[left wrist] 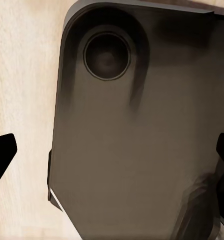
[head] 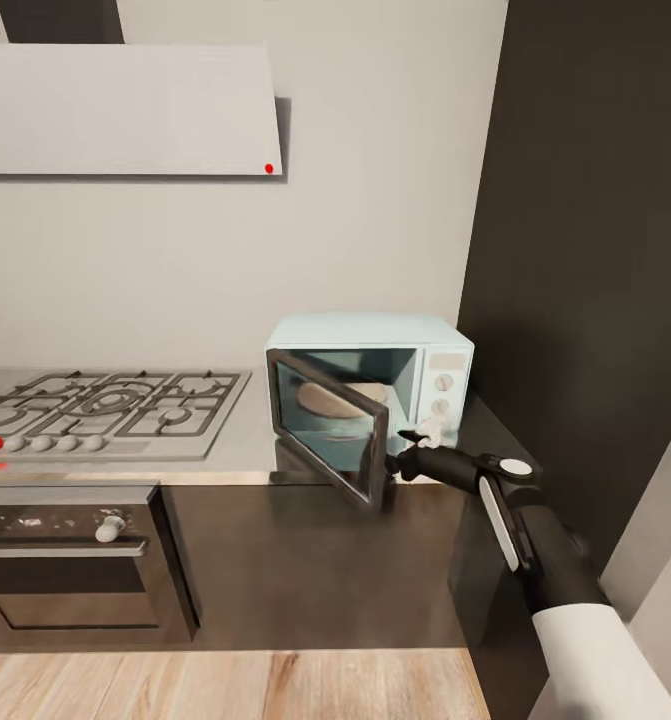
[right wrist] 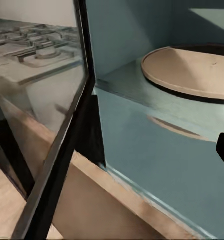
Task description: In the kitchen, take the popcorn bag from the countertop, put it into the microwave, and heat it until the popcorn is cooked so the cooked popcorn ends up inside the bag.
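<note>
The microwave [head: 370, 385] stands on the table [head: 245, 455], to the right of the gas hob [head: 105, 410] and against the dark tall cabinet [head: 595, 250]. Its door [head: 330, 430] hangs open, swung out on the hinge at its left side, and inside we see the round tan plate [head: 335, 400] with nothing on it. The box is wider than it is tall, so its long axis runs along the wall, and its open mouth points toward us. We do not find the popcorn bag in these pictures, so we cannot say where it lies.

We judge that the step in hand is opening the microwave, and that the bag is not yet fetched. Our right tool [head: 420, 440] is just beside the free edge of the door, near the lower knob. We cannot tell how wide its fingers stand, or whether they touch anything. Our left tool [left wrist: 112, 165] hangs over a dark part of our own base, above the wood floor [left wrist: 21, 75], its fingers [left wrist: 1, 152] well apart and holding nothing.

The next move, we think, calls for drawing the right arm back without pushing the door closed, then turning to search the table for the bag.
</note>
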Robot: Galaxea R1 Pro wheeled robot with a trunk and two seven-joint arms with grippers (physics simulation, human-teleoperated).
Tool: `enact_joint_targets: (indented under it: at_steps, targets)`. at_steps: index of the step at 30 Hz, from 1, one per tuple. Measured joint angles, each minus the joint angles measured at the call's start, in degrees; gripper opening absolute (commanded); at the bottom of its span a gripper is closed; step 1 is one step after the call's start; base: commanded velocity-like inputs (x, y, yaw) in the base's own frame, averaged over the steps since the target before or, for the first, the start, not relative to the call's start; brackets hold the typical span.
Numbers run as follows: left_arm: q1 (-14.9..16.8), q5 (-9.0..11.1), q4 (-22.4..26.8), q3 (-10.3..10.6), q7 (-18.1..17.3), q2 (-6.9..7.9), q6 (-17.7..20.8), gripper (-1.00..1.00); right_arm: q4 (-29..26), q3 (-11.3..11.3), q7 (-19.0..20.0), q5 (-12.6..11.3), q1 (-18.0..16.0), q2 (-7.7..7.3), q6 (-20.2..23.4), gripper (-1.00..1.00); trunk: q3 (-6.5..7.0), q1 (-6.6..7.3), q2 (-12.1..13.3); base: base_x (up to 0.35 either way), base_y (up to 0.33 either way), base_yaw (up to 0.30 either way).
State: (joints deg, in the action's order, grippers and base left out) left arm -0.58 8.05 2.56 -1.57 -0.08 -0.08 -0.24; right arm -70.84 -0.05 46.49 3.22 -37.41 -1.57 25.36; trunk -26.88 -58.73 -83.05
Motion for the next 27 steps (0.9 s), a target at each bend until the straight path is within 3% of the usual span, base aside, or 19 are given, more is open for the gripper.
enact_joint_targets:
  at_steps: [3,15,23,27]
  targets:
    - [0.0,0.0,0.0,0.0,0.0,0.0,0.0,1.0,-0.2,2.4,0.0,0.0,0.0,0.28,0.2,1.0,0.0,0.0,0.0,0.0,0.0,0.0]
    - [0.0,0.0,0.0,0.0,0.0,-0.04,0.0,1.0,-0.1,4.1,1.5,-0.6,0.0,0.49,4.3,1.0,0.0,0.0,0.0,0.0,0.0,0.0]
    - [0.0,0.0,0.0,0.0,0.1,-0.08,0.0,1.0,-0.2,4.6,1.7,-0.2,0.0,-0.13,4.3,1.0,0.0,0.0,0.0,0.0,0.0,0.0]
    - [0.0,0.0,0.0,0.0,0.1,-0.05,0.0,1.0,-0.2,4.4,6.5,0.0,0.0,-0.62,4.0,1.0,0.0,0.0,0.0,0.0,0.0,0.0]
